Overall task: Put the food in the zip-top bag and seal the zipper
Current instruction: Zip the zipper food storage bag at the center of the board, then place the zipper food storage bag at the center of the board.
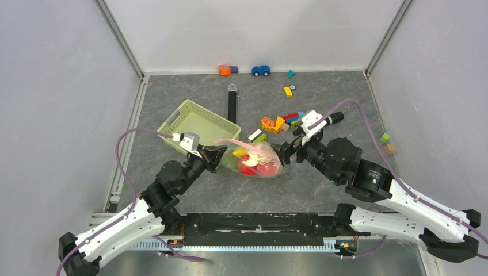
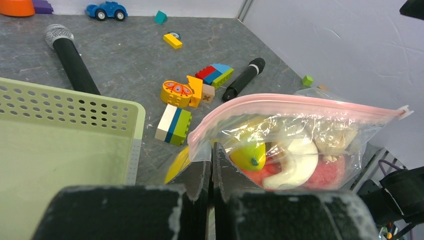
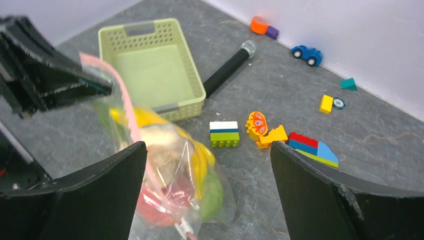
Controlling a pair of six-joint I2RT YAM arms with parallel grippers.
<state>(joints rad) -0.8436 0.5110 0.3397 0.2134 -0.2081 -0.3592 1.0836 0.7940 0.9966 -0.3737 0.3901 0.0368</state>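
The zip-top bag (image 1: 256, 161) hangs above the table between my two grippers, with the food (image 1: 248, 164) inside it. The left wrist view shows a yellow-green piece (image 2: 248, 156), a pale curved piece and red pieces through the clear plastic (image 2: 320, 125). The pink zipper (image 2: 300, 102) runs along the bag's top edge. My left gripper (image 2: 212, 155) is shut on the bag's left corner, just under the zipper's end. My right gripper (image 3: 207, 150) is open wide at the bag's (image 3: 170, 175) other end, with the bag by its left finger and untouched.
A pale green basket (image 1: 195, 123) stands just behind my left gripper (image 1: 217, 154). A black microphone (image 1: 232, 103) lies beside it. Coloured blocks (image 1: 282, 123) lie behind the bag near my right gripper (image 1: 286, 150). A blue toy car (image 1: 260, 70) sits at the back wall.
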